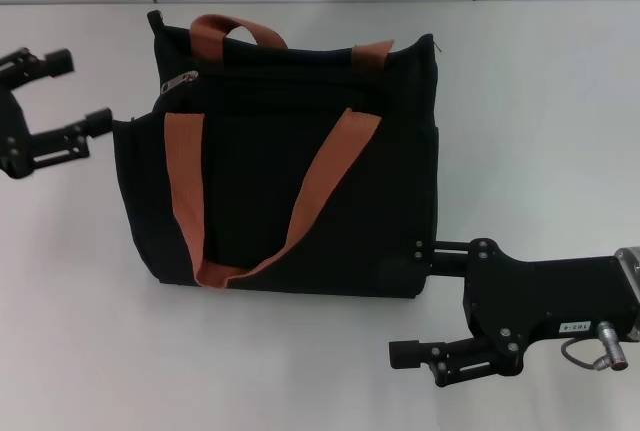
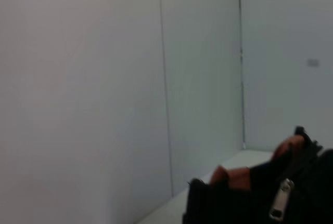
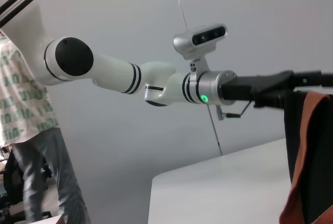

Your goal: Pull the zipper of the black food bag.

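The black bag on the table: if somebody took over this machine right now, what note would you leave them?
Left pincer: open, holding nothing, beside the black food bag at its left top corner.
Right pincer: open, one finger against the bag's lower right corner, the other clear of it on the table.
The zipper, a small silver pull, sits at the left end of the bag's top, near the left pincer.
Done: nothing gripped yet.
Left: grip the pull and draw it along the zip line.

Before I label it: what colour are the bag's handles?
Rust-brown handles, clearest in the head view.
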Tool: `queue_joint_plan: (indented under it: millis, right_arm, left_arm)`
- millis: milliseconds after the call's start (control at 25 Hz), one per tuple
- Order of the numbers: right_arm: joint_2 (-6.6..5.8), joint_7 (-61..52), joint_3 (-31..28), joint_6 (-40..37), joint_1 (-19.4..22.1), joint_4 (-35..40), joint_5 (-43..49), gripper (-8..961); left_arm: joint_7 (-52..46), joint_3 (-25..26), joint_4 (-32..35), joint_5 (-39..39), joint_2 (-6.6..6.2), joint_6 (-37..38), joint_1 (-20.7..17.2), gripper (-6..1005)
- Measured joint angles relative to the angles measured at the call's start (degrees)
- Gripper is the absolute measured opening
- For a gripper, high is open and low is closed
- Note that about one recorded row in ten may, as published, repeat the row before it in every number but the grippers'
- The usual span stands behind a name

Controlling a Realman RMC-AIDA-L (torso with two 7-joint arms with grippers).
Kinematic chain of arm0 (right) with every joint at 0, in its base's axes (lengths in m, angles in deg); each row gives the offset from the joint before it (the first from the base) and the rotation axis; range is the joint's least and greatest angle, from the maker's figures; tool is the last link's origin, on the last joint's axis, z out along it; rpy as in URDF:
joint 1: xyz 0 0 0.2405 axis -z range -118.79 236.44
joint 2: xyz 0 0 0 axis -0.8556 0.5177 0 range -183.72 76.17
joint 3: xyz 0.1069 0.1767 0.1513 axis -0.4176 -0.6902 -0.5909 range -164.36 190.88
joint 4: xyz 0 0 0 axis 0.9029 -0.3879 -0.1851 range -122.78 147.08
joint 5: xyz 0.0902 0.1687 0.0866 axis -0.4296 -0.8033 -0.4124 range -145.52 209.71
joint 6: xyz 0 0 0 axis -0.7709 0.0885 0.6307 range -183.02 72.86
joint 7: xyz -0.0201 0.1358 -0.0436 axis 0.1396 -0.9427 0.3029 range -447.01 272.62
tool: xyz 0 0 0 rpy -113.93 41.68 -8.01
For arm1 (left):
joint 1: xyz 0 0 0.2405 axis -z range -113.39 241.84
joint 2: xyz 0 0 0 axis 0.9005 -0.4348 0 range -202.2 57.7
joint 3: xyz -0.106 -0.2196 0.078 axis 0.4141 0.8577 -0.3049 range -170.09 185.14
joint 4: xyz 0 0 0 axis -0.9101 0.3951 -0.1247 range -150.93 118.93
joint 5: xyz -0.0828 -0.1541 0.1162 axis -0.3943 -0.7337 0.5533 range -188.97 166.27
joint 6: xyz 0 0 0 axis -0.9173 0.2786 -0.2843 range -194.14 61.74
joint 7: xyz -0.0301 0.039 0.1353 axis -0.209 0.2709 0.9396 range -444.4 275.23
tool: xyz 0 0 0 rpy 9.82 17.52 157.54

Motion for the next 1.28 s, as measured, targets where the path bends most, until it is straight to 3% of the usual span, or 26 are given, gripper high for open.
queue_joint_plan:
  millis: [80, 280, 640, 960, 1160, 1280]
  right_arm:
    - [0.0, 0.0, 0.0, -0.1, -0.1, 0.0, 0.0, 799]
    - [-0.01, -0.2, 0.0, -0.1, -0.3, 0.0, 0.0, 796]
    - [-0.01, -0.5, 0.0, -0.2, -0.4, 0.0, 0.0, 791]
    - [-0.01, -0.5, 0.0, -0.2, -0.6, 0.0, -0.5, 786]
    - [0.0, -0.6, -0.1, -0.2, -0.6, 0.0, -0.8, 784]
    - [-0.01, -0.6, -0.1, -0.2, -0.6, 0.0, -0.9, 782]
  left_arm:
    - [0.0, 0.0, 0.0, 0.0, 0.0, 0.0, 0.0, 829]
    - [0.5, -0.3, -0.3, 6.1, 1.74, -3.0, 2.6, 829]
    - [1.1, -3.1, 0.0, 6.7, 2.54, -7.0, 4.3, 830]
    - [3.8, -3.7, 0.1, 6.7, 3.24, -9.4, 5.1, 758]
    - [3.9, -3.6, 0.1, 6.4, 3.3, -9.3, 5.1, 473]
    - [3.9, -3.7, 0.1, 6.4, 3.3, -9.2, 5.1, 416]
